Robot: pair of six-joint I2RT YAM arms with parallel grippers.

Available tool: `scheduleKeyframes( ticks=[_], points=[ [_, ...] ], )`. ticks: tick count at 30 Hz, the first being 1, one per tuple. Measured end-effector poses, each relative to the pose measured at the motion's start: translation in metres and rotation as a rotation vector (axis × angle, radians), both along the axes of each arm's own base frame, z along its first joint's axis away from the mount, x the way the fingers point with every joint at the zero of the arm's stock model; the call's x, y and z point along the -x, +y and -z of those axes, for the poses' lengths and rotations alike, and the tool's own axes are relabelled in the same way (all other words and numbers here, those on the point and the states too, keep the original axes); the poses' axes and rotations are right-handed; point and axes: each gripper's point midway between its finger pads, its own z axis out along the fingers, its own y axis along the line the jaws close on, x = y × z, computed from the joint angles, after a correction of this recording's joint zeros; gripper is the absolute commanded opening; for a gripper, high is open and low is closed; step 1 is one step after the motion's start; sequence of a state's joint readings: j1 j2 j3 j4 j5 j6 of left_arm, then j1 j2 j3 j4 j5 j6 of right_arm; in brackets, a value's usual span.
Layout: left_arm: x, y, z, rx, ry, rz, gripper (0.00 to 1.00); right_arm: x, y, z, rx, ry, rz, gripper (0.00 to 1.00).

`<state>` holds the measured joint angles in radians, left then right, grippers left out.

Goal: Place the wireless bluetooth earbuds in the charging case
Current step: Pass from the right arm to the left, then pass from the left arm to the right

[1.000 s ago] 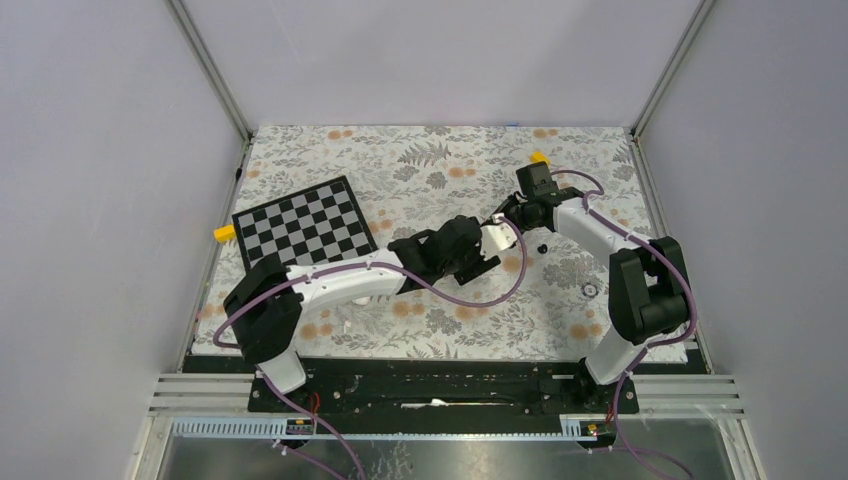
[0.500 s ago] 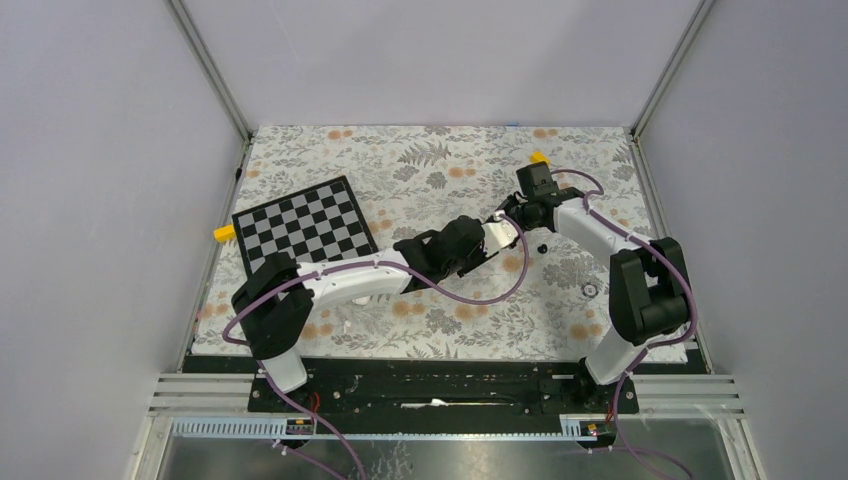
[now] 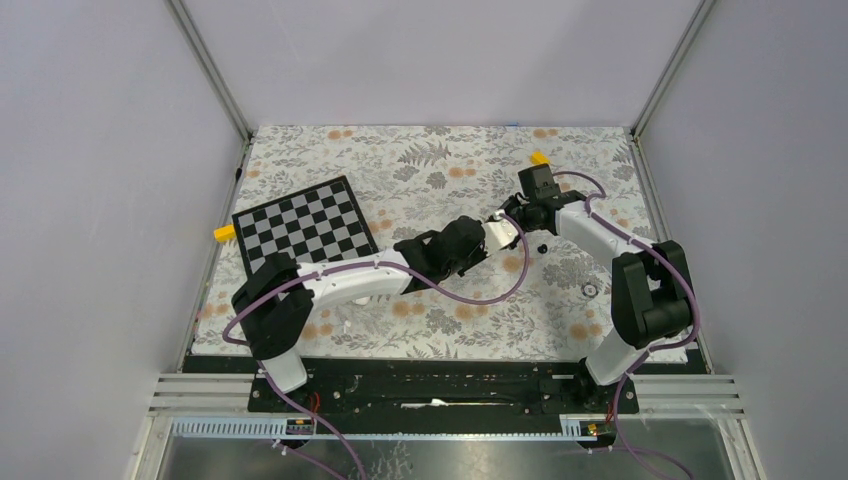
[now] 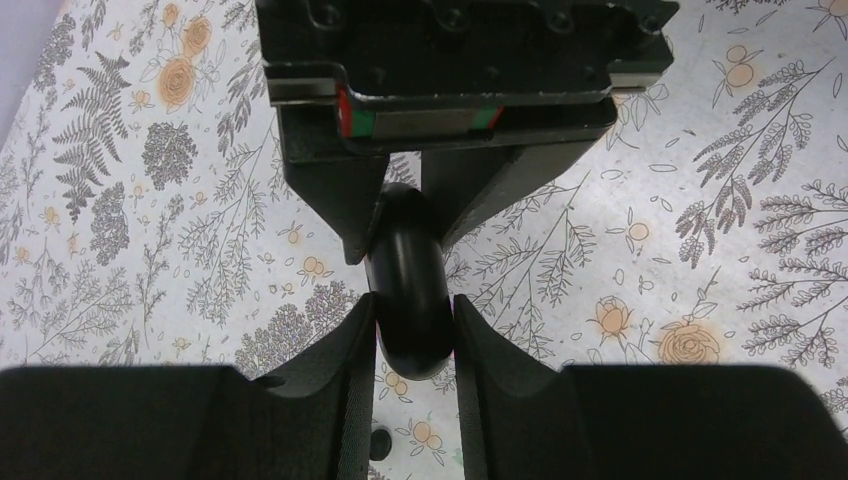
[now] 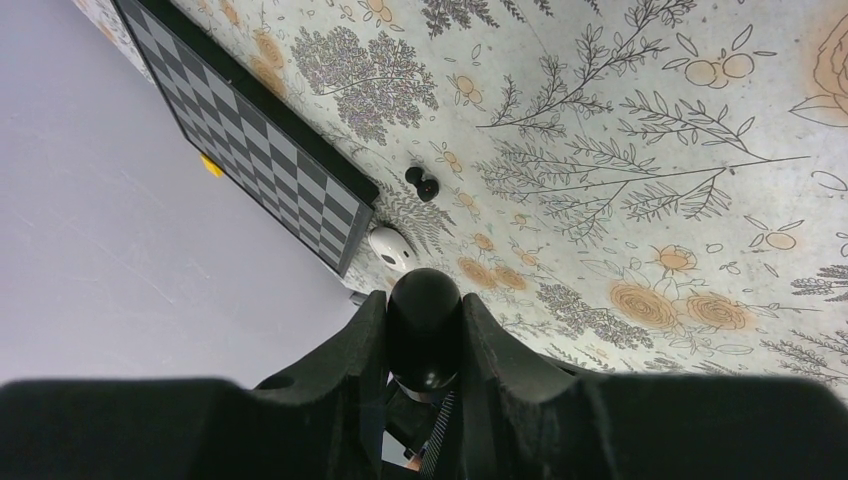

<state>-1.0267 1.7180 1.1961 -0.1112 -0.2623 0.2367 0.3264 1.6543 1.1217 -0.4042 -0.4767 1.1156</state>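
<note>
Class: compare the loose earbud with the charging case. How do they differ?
The case is clamped between the left gripper and right gripper; the earbud lies loose on the cloth, untouched. The case is one smooth rounded shape; the earbud shows two small lobes. Both are black.

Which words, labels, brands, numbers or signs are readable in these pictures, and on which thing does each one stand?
None can be read.
The case, the checkerboard and the floral cloth bear no letters or numbers.
The red and green strip above the case is plain colour, without print.
</note>
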Motion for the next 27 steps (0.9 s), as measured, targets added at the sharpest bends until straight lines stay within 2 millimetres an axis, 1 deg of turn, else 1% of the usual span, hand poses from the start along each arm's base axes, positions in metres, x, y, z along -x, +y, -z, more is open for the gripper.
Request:
scheduleKeyframes(
  ticks=[1,3,4,6,9,11,14,17,19,22,25,27],
  points=[
    [0.0,0.0,0.0,-0.001,0.002,0.0,0.0,0.0,0.0,0.001,-0.002,0.0,0.001,0.56],
    [0.002,0.001,0.002,-0.008,0.009,0.002,0.0,0.001,0.001,0.002,-0.008,0.006,0.004,0.8],
    [0.003,0.001,0.003,-0.008,0.019,0.007,0.0,0.002,0.001,0.003,-0.015,0.003,-0.004,0.88],
    [0.009,0.003,0.009,-0.023,0.046,0.02,0.0,0.002,0.003,0.001,-0.028,-0.001,-0.005,0.94],
    [0.017,0.005,0.016,-0.037,0.1,0.04,0.0,0.0,0.002,-0.004,-0.044,-0.025,-0.009,0.98],
    [0.019,0.005,0.016,-0.023,0.14,0.054,0.0,0.001,-0.002,-0.006,-0.046,-0.029,-0.003,0.99],
    [0.022,0.009,0.02,0.015,0.234,0.072,0.0,-0.005,-0.013,-0.01,-0.045,-0.053,0.021,1.0],
    [0.022,0.02,0.02,0.075,0.353,0.075,0.0,-0.013,-0.029,-0.016,-0.041,-0.089,0.051,1.0],
    [0.018,0.026,0.016,0.125,0.409,0.067,0.0,-0.018,-0.039,-0.022,-0.034,-0.123,0.064,1.0],
    [0.012,0.034,0.003,0.222,0.49,0.053,0.0,-0.025,-0.05,-0.032,-0.019,-0.188,0.069,1.0],
    [0.005,0.043,-0.011,0.339,0.57,0.035,0.0,-0.028,-0.053,-0.039,-0.016,-0.275,0.047,0.99],
    [0.002,0.047,-0.02,0.429,0.625,0.025,0.0,-0.025,-0.053,-0.04,-0.027,-0.327,0.031,0.98]
  ],
)
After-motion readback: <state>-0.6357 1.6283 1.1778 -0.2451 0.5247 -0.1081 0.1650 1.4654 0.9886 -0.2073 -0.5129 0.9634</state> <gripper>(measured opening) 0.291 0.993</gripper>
